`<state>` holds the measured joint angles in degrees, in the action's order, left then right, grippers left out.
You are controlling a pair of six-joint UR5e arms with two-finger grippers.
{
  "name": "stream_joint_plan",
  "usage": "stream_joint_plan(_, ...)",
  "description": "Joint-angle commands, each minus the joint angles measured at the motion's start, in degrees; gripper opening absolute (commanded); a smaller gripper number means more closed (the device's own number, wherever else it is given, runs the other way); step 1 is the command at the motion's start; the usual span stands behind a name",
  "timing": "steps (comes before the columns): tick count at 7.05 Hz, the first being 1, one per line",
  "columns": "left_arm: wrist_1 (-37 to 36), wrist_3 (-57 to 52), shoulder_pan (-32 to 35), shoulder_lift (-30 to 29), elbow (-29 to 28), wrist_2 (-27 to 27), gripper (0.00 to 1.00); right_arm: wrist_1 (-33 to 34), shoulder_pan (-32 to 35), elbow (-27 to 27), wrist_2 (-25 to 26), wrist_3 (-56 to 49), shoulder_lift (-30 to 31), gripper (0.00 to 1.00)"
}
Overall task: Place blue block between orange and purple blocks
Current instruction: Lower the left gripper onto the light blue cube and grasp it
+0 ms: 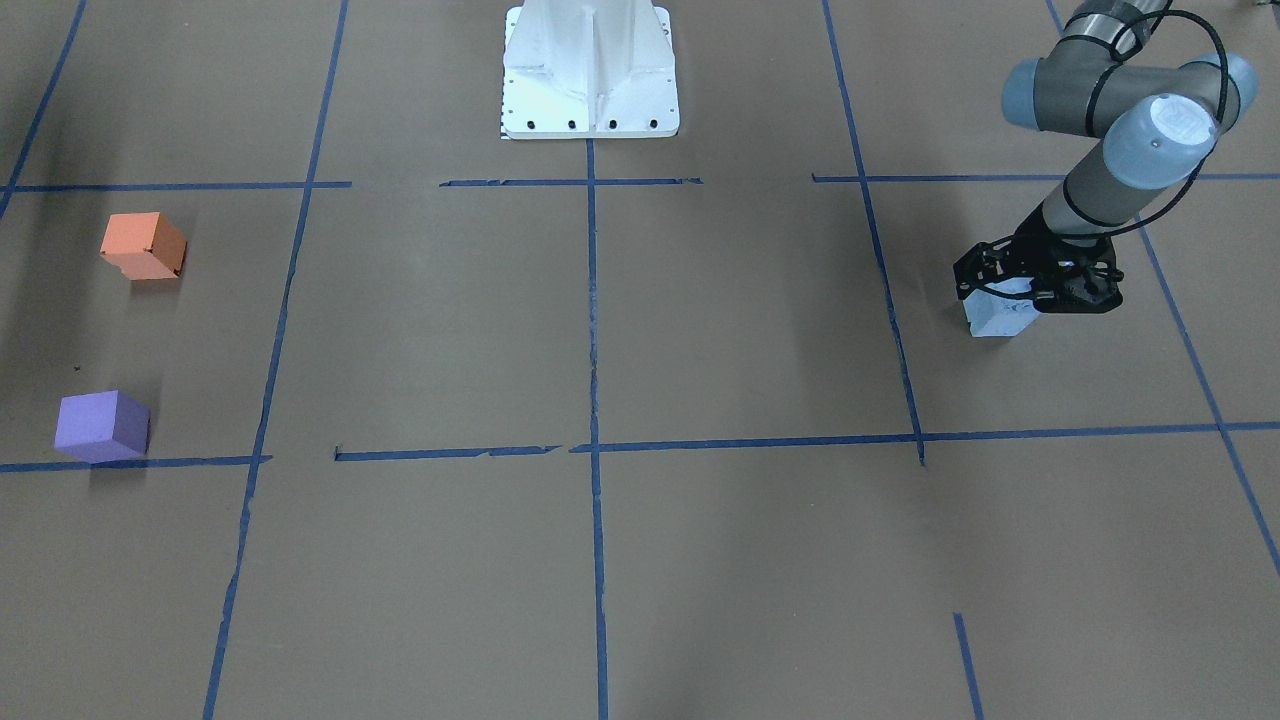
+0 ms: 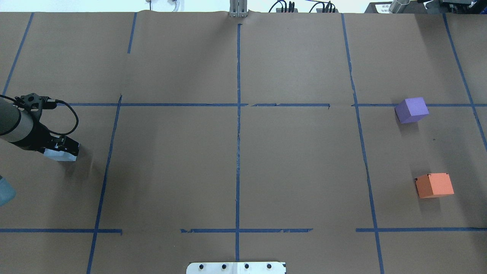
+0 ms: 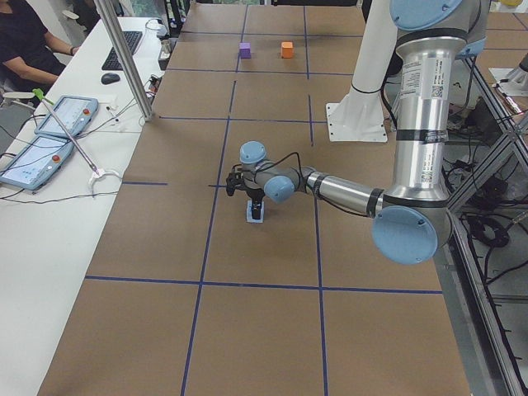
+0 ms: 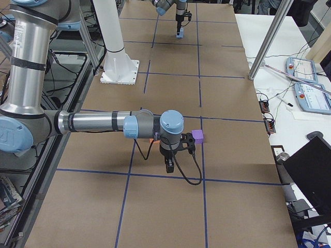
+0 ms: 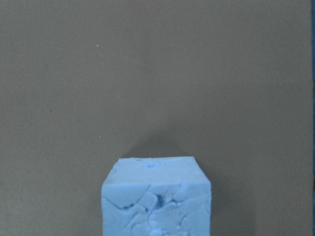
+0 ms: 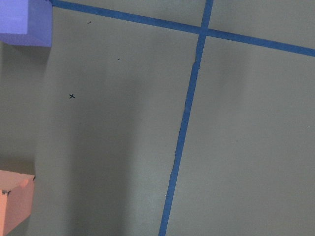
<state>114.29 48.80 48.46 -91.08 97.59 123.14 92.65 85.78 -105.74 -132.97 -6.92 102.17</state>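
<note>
Left wrist view, closest: pale blue foam block (image 5: 156, 196), cube-shaped. The top face is cracked and pitted, the visible side face smoother. Its lower part is cut off by the frame and no fingers are in shot. It sits on the brown paper table cover (image 2: 171, 171) at the robot's left end, inside a taped cell, directly under the left gripper (image 1: 1003, 298). In the front-facing view black finger links flank the block's upper part, but the gripper body masks the contact; cannot tell whether the jaws clamp it or only straddle it. Count: blocks 3, one per colour; arms 2; white base plate (image 2: 236, 268) 1; blue tape lines (image 2: 238, 152) forming a grid. Toward the robot's right end, well apart from the blue block: orange foam cube (image 2: 434, 185), nearer the base, with a dark seam along one top edge; purple foam cube (image 2: 411, 110), farther out, at a tape line. A small black mark (image 2: 434, 139) lies on the paper between these two. The right gripper (image 4: 169, 166) appears only in the right side view, pointing down just beside the purple cube; jaw state cannot be told. In that view the orange cube is almost wholly hidden behind the right wrist. The right wrist view catches only a corner of each of the two cubes.
</note>
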Motion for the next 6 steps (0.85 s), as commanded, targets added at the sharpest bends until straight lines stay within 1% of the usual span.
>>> stream_joint_plan(1,0.06,-0.20,-0.03,-2.87,-4.23,-0.27,0.88,-0.01,0.00,0.00,-0.10,0.06,0.13,1.00)
stream_joint_plan(2,0.06,-0.02,0.06,-2.96,-4.07,-0.18,0.36,-0.01,0.00,0.00,-0.10,0.06,0.13,1.00)
stream_joint_plan(3,-0.12,0.76,-0.03,-4.01,-3.29,0.08,0.07,-0.10,0.00,-0.08,-0.10,0.06,0.13,1.00)
stream_joint_plan(4,-0.21,1.29,-0.03,-5.24,-1.28,0.17,0.03,-0.10,0.00,-0.17,-0.10,0.06,0.13,1.00)
stream_joint_plan(5,-2.47,2.51,-0.03,-10.99,-0.30,0.09,0.02,-0.10,0.00,-0.26,-0.19,0.06,0.05,1.00)
stream_joint_plan(6,-12.67,3.48,-1.42,-21.05,-0.12,-0.18,0.03,-0.10,0.00,-0.26,-0.19,0.06,0.13,1.00)
